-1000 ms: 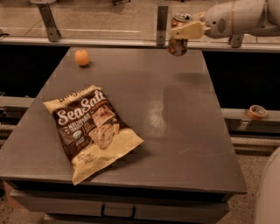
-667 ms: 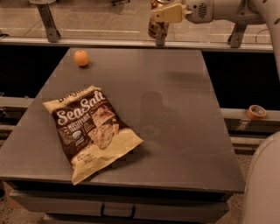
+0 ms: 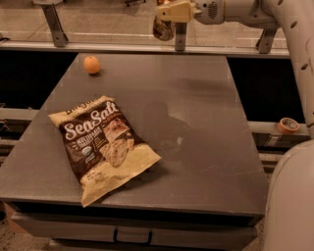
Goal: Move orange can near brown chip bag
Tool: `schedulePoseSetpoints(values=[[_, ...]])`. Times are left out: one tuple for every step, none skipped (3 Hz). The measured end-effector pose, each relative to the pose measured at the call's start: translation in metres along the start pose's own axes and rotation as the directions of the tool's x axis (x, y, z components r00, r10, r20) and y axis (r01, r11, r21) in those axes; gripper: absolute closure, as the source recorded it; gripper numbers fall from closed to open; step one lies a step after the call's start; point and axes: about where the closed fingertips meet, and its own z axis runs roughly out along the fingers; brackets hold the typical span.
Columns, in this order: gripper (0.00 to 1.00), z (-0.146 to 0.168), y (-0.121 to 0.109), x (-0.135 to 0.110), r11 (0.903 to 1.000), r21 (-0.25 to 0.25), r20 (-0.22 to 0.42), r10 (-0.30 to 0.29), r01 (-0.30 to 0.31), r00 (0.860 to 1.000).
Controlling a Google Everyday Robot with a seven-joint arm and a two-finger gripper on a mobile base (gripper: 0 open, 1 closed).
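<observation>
My gripper [image 3: 166, 18] is high above the far edge of the table, shut on the orange can [image 3: 162, 29], which hangs tilted under the cream fingers [image 3: 172, 11]. The arm reaches in from the upper right. The brown chip bag [image 3: 104, 146] lies flat on the near left part of the table, with "Sea Salt" lettering facing up. The can is well above and behind the bag, to its right.
A small round orange fruit [image 3: 91, 64] sits at the table's far left corner. The grey table [image 3: 206, 127] has a rail with posts behind it. A roll of tape [image 3: 288, 125] lies on a ledge at the right. The robot's body fills the lower right.
The gripper has carried the can to the left along the far edge of the table, and the can is now more tilted. The bag and the fruit have not moved.
</observation>
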Motion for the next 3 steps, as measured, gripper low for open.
schedulePoseSetpoints(values=[[1.0, 0.051, 0.006, -0.013, 0.9976, -0.051, 0.081, 0.051, -0.047, 0.995], [1.0, 0.1, 0.025, -0.014, 0.9903, -0.12, 0.089, 0.081, -0.07, 0.993], [1.0, 0.138, 0.051, -0.004, 0.9801, -0.187, 0.042, 0.075, -0.066, 0.996]])
